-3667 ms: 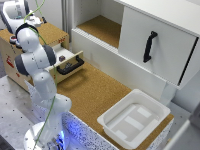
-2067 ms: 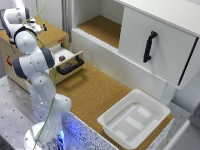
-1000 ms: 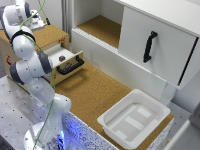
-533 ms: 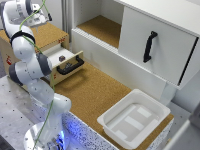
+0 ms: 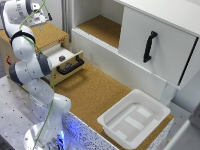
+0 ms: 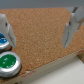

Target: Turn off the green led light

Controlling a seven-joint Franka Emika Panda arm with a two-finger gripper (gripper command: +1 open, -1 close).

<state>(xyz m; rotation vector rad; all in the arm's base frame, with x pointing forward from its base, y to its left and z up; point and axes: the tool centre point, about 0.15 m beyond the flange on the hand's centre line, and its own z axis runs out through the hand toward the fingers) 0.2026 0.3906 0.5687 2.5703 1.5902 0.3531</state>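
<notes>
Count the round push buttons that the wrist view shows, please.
2. A green button lies on the cork surface, and a blue button, cut by the picture's edge, sits right beside it. Others may be out of view.

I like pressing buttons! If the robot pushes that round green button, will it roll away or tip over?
Probably not. The green button looks low, wide and flat in a grey ring on the cork surface, so it should stay put. Its shiny dome might be a bit slippery. The fingers aren't touching it.

Arm (image 5: 30,70) folded upward; hand (image 6: 39,25) fingers spread apart, nothing held.
</notes>
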